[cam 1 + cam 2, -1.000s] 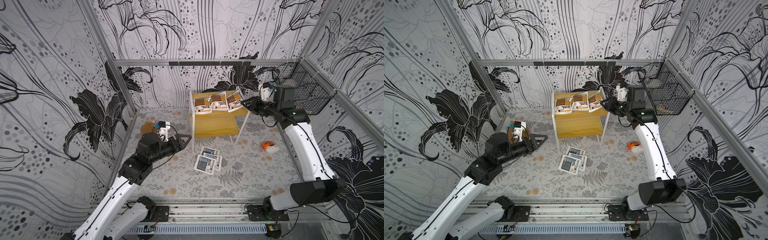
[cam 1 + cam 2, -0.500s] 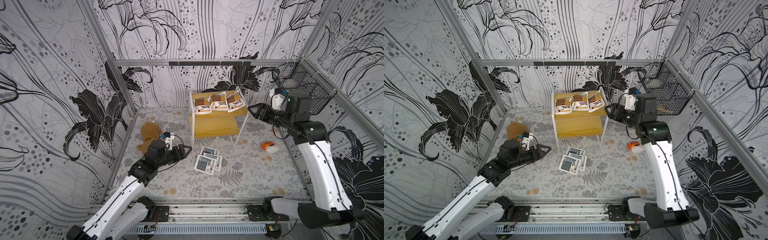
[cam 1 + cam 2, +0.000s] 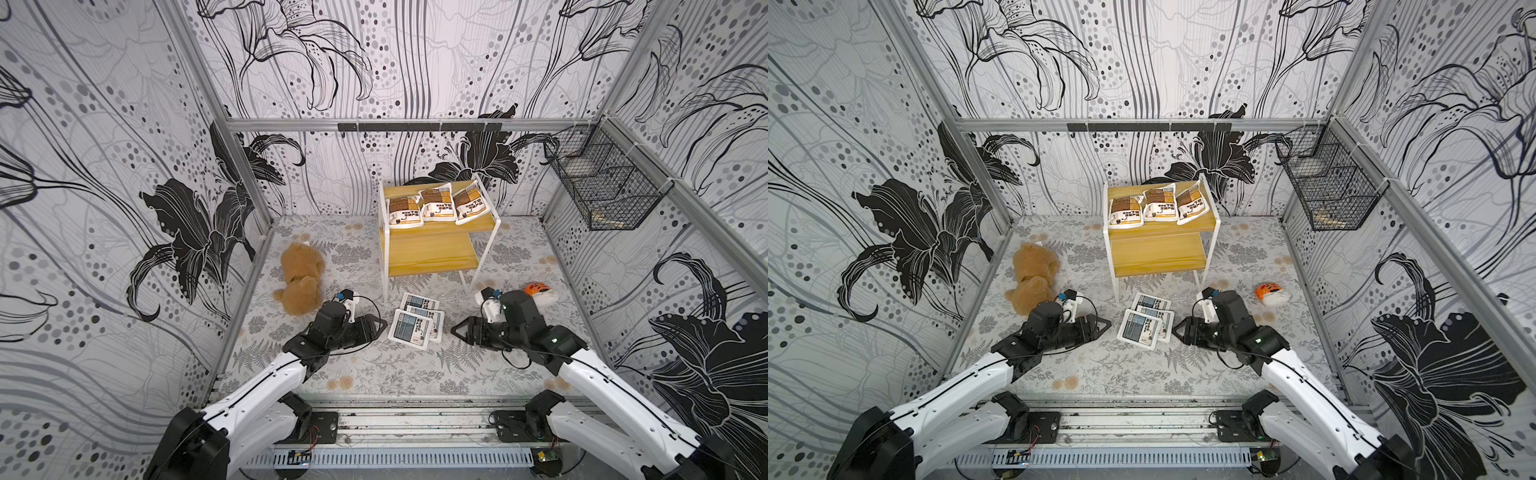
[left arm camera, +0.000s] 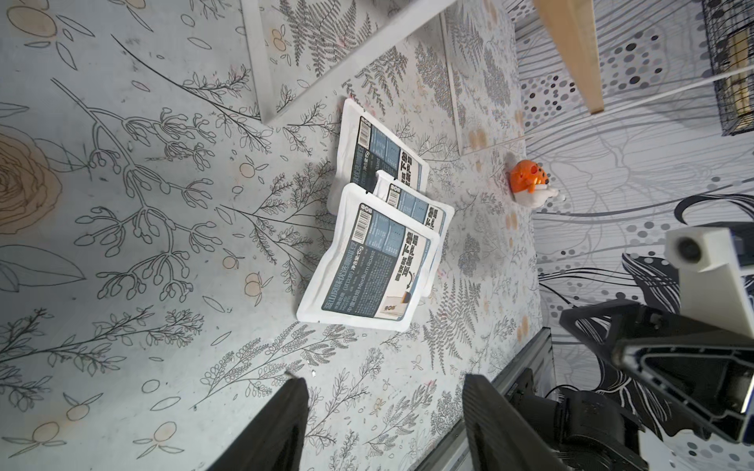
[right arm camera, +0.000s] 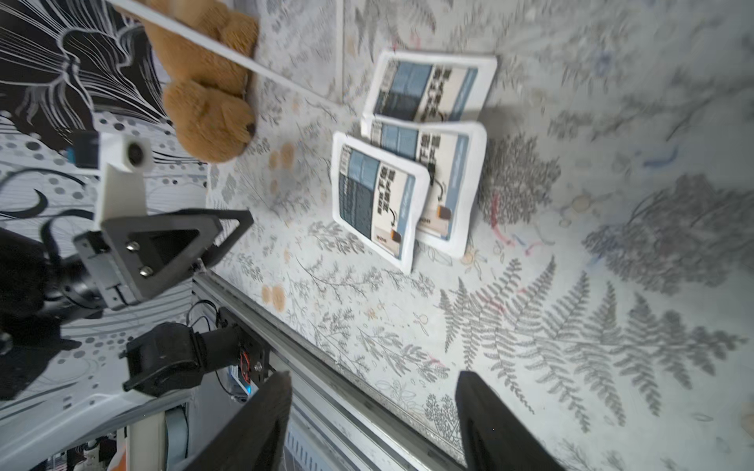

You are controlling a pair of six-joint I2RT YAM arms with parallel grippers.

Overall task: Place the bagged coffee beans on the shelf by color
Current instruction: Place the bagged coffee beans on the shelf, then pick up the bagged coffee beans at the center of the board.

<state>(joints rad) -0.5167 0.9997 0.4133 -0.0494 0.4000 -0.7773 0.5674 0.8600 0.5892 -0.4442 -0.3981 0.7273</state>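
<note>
Three brown-orange bagged coffee beans (image 3: 436, 205) (image 3: 1158, 205) lie in a row on the top board of the shelf (image 3: 428, 253) (image 3: 1158, 253). Its lower board is bare. Three grey-blue bags (image 3: 415, 326) (image 3: 1144, 324) (image 4: 367, 265) (image 5: 379, 200) overlap in a pile on the floor in front of the shelf. My left gripper (image 3: 380, 326) (image 3: 1106, 324) (image 4: 383, 381) hangs low just left of the pile, open and holding nothing. My right gripper (image 3: 455, 330) (image 3: 1177, 328) (image 5: 372, 377) faces it from just right of the pile, also open with nothing in it.
A brown plush bear (image 3: 301, 276) lies left of the shelf, behind my left arm. An orange-and-white toy (image 3: 538, 291) sits behind my right wrist. A black wire basket (image 3: 602, 187) hangs on the right wall. A metal rail (image 3: 415, 419) runs along the front edge.
My right arm left the third brown-orange bag on the top board and swung down to the floor right of the pile. My left arm moved down beside the pile.
</note>
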